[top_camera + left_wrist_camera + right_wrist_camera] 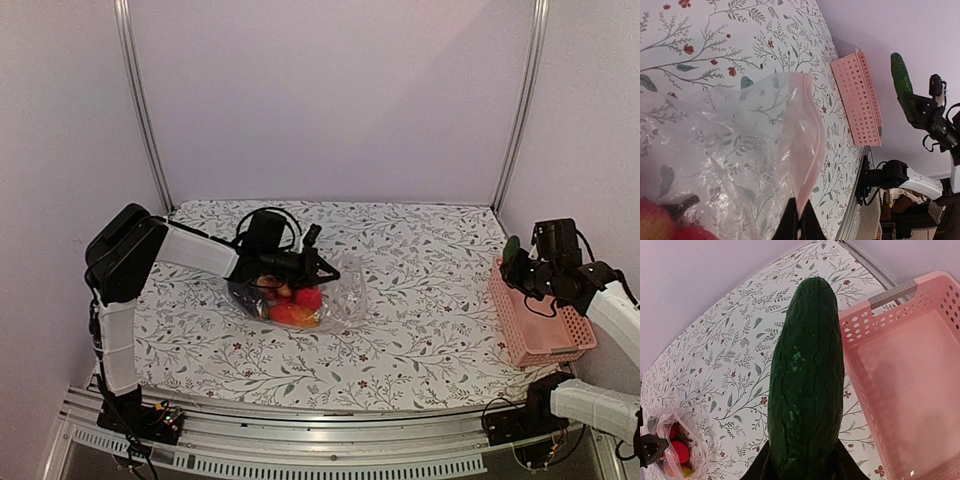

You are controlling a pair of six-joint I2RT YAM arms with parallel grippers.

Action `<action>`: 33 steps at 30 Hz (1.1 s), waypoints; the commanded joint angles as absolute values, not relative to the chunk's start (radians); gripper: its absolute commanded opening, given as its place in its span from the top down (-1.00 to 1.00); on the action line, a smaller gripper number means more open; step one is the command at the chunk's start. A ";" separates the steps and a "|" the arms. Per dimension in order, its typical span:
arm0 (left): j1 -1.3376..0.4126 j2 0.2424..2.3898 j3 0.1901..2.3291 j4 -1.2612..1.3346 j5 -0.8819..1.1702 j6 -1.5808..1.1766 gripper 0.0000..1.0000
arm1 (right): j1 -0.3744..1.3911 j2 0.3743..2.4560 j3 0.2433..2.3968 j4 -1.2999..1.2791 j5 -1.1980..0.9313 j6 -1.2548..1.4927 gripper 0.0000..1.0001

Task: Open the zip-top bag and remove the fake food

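The clear zip-top bag (300, 292) lies on the flowered cloth left of centre, with red and orange fake food (298, 305) inside. My left gripper (328, 270) is shut on the bag's pink zip edge (807, 150) and holds it up. My right gripper (515, 262) is shut on a dark green fake cucumber (807, 375), held in the air above the pink basket's (540, 320) far left corner. The cucumber also shows in the left wrist view (901, 80). The bag shows at the lower left of the right wrist view (675, 445).
The pink mesh basket (910, 390) stands at the table's right edge and looks empty inside. It also shows in the left wrist view (860, 100). Metal posts (140, 110) stand at the back corners. The front rail (320, 450) runs along the near edge.
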State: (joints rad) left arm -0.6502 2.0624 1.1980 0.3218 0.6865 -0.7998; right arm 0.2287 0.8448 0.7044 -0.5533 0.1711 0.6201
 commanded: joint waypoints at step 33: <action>-0.618 2.025 1.167 0.360 0.707 -0.804 1.00 | -0.222 1.077 0.618 -0.211 -0.203 0.357 -0.65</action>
State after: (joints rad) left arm -0.6308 2.0624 1.1790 0.3641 0.7147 -0.8234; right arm -0.2173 1.1358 0.6262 -0.2768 -0.0509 0.4698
